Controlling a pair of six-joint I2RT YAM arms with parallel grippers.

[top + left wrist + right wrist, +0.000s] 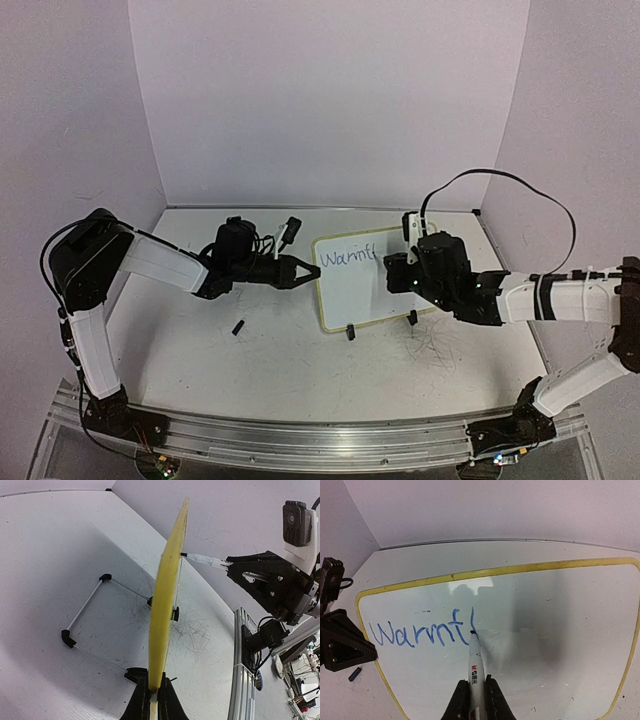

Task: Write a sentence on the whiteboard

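The whiteboard [360,295], white with a pale-yellow frame, stands tilted on the table. It shows edge-on in the left wrist view [167,595] and face-on in the right wrist view [560,630]. The sentence [417,631] is blue handwriting that reads "Warmt" plus one upright stroke; it also shows in the top view [345,255]. My left gripper [305,272] is shut on the board's left edge [154,697]. My right gripper [397,272] is shut on a white marker [475,665], whose tip touches the board at the foot of the last stroke.
A small dark pen cap [239,326] lies on the table left of the board. Two black clips [351,333] sit on the board's near edge. A wire stand [87,607] rests behind the board. A metal rail [300,440] runs along the table's near edge.
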